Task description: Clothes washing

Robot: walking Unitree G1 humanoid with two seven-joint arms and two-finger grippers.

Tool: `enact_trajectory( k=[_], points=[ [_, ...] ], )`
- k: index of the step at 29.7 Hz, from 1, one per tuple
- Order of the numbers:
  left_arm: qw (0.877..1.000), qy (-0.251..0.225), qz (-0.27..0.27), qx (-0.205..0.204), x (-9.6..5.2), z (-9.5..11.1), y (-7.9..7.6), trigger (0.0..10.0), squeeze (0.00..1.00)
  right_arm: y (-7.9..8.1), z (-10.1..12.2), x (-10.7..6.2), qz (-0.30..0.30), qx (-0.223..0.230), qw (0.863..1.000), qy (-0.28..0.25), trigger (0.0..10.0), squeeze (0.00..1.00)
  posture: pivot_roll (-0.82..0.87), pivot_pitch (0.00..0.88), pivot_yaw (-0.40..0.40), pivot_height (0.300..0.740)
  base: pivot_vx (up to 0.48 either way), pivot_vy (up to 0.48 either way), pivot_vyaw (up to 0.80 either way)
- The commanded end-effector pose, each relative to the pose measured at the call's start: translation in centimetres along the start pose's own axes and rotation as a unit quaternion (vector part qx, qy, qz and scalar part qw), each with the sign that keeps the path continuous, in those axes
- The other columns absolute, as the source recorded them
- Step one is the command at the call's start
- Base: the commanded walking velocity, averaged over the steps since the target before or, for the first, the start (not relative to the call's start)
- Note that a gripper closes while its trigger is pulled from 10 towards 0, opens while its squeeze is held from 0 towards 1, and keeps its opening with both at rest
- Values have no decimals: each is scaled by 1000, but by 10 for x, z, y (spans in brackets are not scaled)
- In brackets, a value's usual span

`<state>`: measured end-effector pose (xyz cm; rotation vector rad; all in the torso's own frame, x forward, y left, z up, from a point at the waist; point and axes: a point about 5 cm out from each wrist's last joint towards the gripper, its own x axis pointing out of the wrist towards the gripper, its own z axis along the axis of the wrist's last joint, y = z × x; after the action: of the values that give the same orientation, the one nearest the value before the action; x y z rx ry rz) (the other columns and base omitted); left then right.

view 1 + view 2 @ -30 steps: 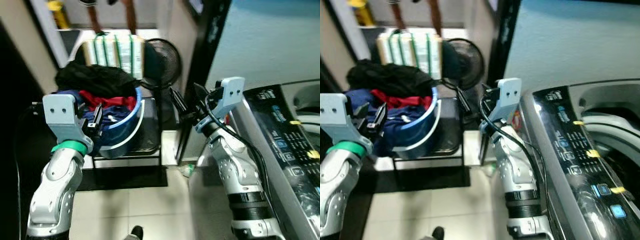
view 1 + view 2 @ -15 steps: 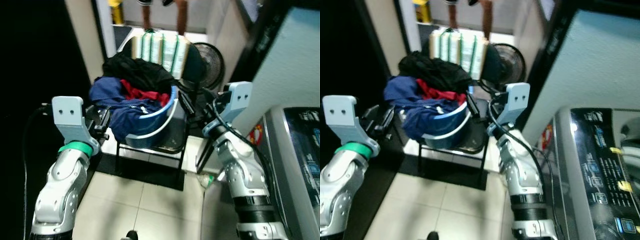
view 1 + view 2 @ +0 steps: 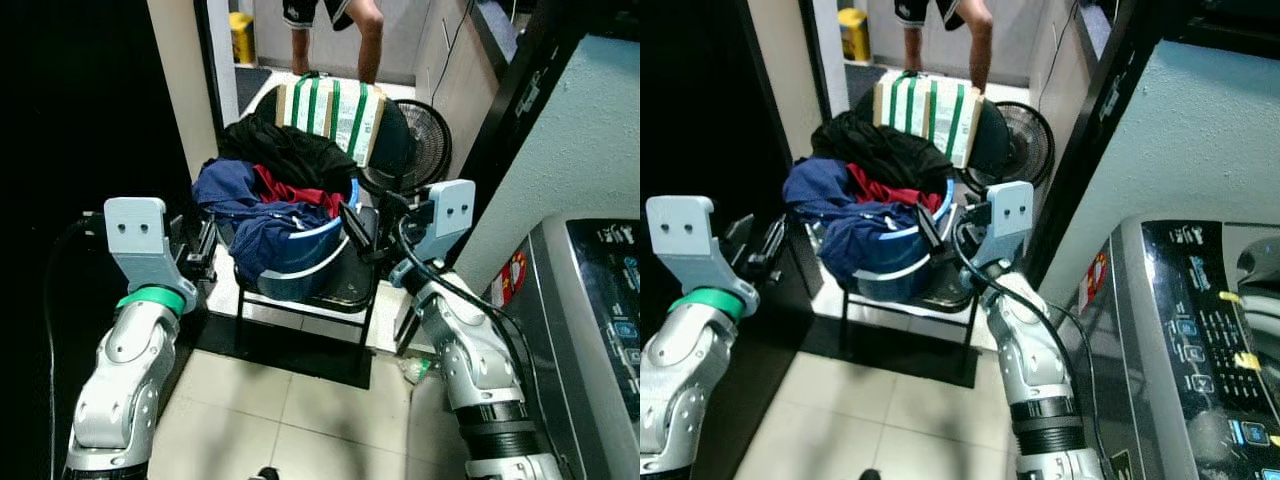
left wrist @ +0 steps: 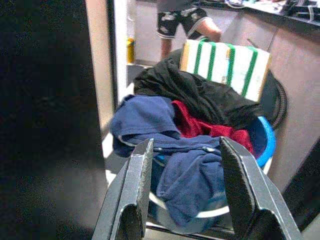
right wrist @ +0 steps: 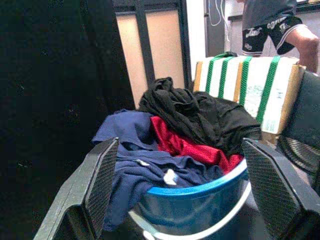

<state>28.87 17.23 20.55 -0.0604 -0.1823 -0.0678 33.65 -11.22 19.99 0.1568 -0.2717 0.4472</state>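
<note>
Standing on a black metal chair [image 3: 330, 290] in front of the robot, the blue laundry basket [image 3: 310, 262] is piled high with clothes: a navy garment [image 3: 262, 232] hanging over its near rim, a red one [image 3: 290, 190] and a black one [image 3: 290, 155] behind. The left gripper [image 3: 198, 250] is still short of the basket, the right gripper [image 3: 358, 228] close to its right rim; both have their fingers wide apart and hold nothing. The clothes are soft and will sag, probably light, so pinching a thick fold of the navy garment seems best. The basket rim is stiff, perhaps slippery. A washing machine [image 3: 1200, 340] stands at the right.
</note>
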Motion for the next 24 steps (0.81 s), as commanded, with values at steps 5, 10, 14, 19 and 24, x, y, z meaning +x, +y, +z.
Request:
enact_trajectory(
  k=[5,10,14,19,24],
  points=[
    [1000,7,7,3,-1,-3,4,10000,0,3,-2,1,3,4,1000,1,10000,0,134,7,19,740,304,0,480],
    [1000,6,7,3,-2,-3,5,10000,0,2,-3,1,-4,14,1000,0,10000,0,134,7,19,740,306,0,0],
    [1000,6,6,2,-1,-3,5,10000,0,2,-3,1,-3,14,1000,-1,10000,0,134,9,20,740,305,0,0],
    [1000,5,6,1,0,-2,5,10000,0,2,-3,2,-3,13,1000,-1,10000,0,131,17,20,740,305,0,0],
    [1000,4,10,-1,1,-3,5,10000,0,5,-2,3,11,-6,1000,2,10000,0,125,27,18,740,306,0,320]
  ],
)
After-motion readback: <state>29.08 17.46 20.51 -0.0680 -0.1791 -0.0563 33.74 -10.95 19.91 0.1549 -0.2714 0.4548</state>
